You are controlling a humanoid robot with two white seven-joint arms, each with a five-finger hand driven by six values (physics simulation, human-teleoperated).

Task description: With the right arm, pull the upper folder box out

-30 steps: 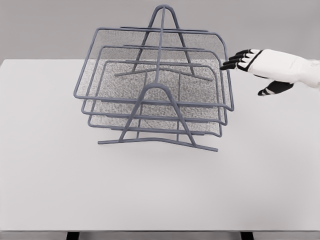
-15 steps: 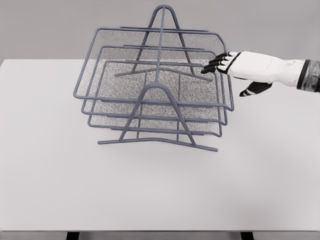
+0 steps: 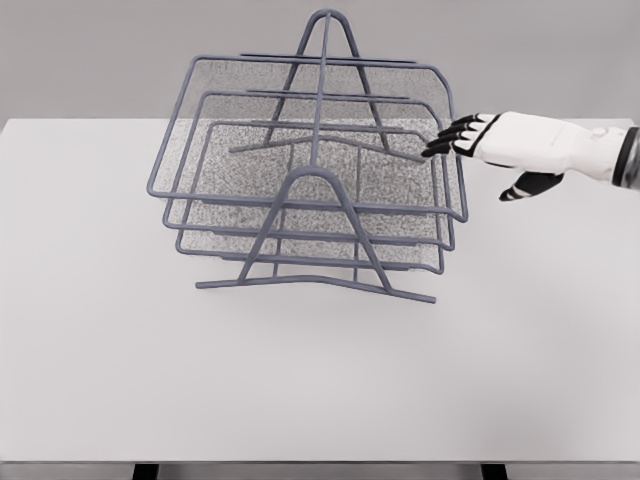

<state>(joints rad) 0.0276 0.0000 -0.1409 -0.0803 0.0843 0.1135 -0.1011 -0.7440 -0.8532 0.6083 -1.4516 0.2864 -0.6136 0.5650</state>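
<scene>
Grey wall behind; white table [image 3: 320,380] fills most of the frame, its front edge along the bottom. Item one: wire rack [image 3: 315,280] of dark blue-grey metal, standing on the table in the upper middle of the frame, with an arched support at the front and another at the rear. Item two: three mesh trays stacked in the rack, stepped so that each lower one shows a little below the one above. The upper tray [image 3: 300,130] is the largest in view, seated in the rack at the top of the stack, its rim running from the upper left of the frame to the right of centre. Item three: right hand [image 3: 505,145], white with black fingers, entering from the right edge at upper right. Fingers extended and slightly spread, holding nothing; fingertips [image 3: 440,145] at the right rim of the upper tray, contact not discernible. Thumb hangs below the palm.
</scene>
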